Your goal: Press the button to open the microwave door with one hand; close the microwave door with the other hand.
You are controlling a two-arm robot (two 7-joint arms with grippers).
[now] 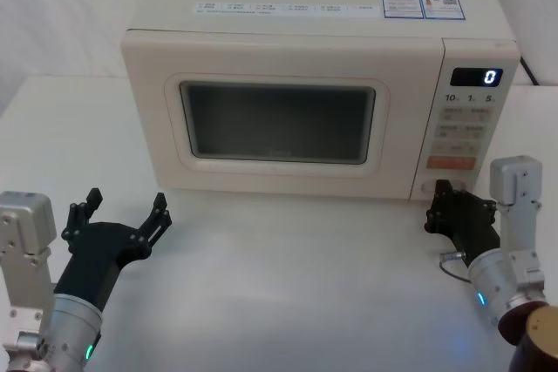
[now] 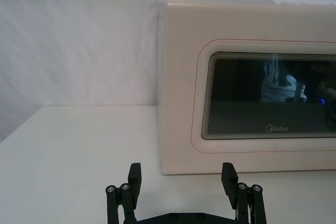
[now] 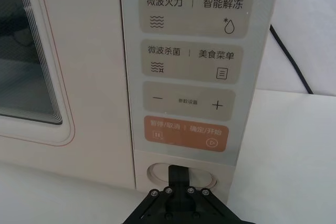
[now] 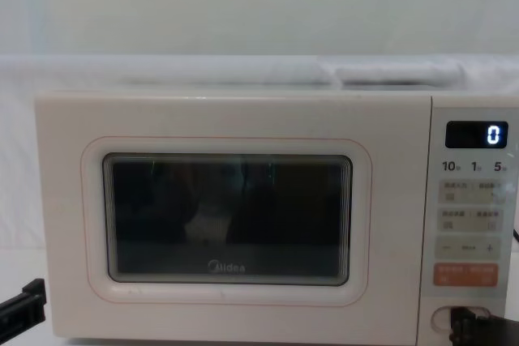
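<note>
The cream-white microwave (image 1: 288, 37) stands at the back of the table, its display showing 0. The microwave door (image 1: 148, 119) with its dark window sits flush and closed; its Midea logo (image 2: 277, 128) faces the left wrist camera. My right gripper (image 1: 438, 195) is shut, and its tip (image 3: 180, 171) rests on the oval button (image 3: 156, 174) at the foot of the control strip, also seen low in the chest view (image 4: 464, 319). The other hand, my left gripper (image 1: 122, 213), hovers open in front of the door's left end, apart from it, with nothing between its fingers (image 2: 135, 178).
Directly above the button is the orange key (image 3: 185, 134), with beige keys higher up. A black cable (image 3: 289, 56) runs down behind the microwave's right side. Bare white table (image 1: 288, 285) stretches between the two arms.
</note>
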